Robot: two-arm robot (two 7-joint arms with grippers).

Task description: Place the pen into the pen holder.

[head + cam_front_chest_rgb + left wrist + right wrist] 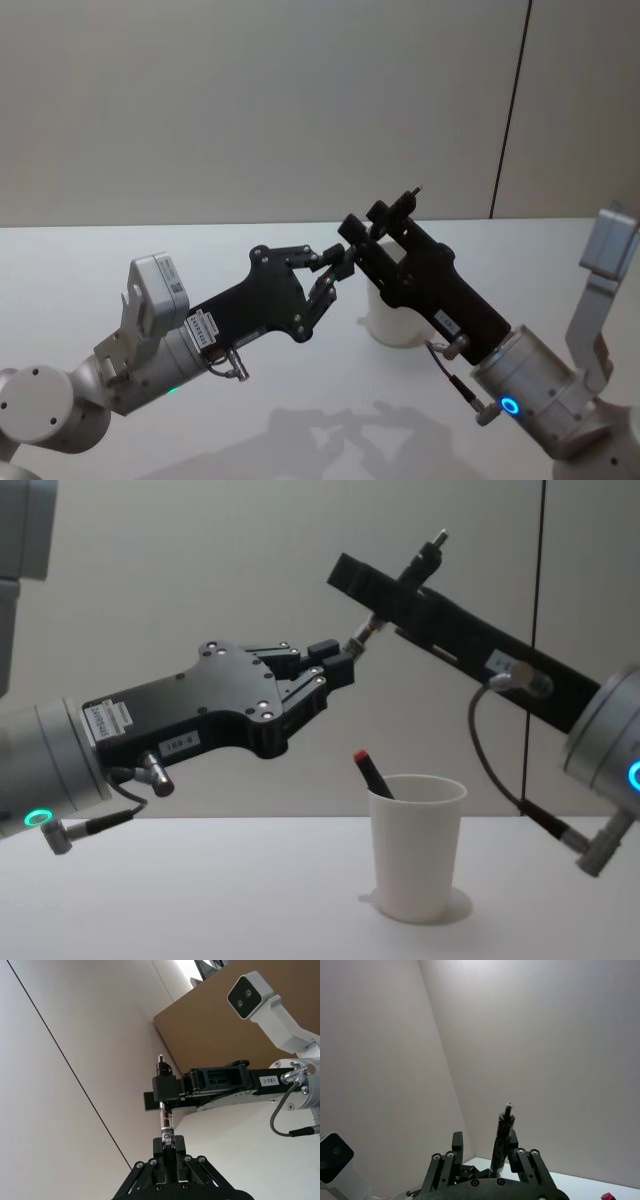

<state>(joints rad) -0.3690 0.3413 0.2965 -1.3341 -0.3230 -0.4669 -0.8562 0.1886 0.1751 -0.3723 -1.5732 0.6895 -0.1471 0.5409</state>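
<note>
White paper pen holder [416,846] stands upright on the white table [200,900], open end up. A red-tipped marker [371,770] leans inside it, tip above the rim.

Pen [365,630] is in the air above the holder, well clear of the rim and touching neither holder nor table. It has a clear barrel with a printed label band.
- Long axis: tilted, not vertical. In the chest view it climbs from lower left to upper right.
- Lower end sits in the left gripper. The narrow upper end points up and toward the robot's right, past the right gripper's fingers.

Left gripper [335,665] reaches in from the robot's left at about the height of the pen's lower end. The left wrist view shows its fingers [176,1149] pinched together on the barrel just below the label, so its grip on the pen is firm.

Right gripper [392,592] comes in from the robot's right, slanting up, and meets the pen higher along the barrel.
- In the right wrist view its fingers [457,1142] stand wider apart than the pen, which lies close against one of them.
- They appear parted rather than clamped. The angle is poor, so light contact on one side cannot be ruled out.
</note>
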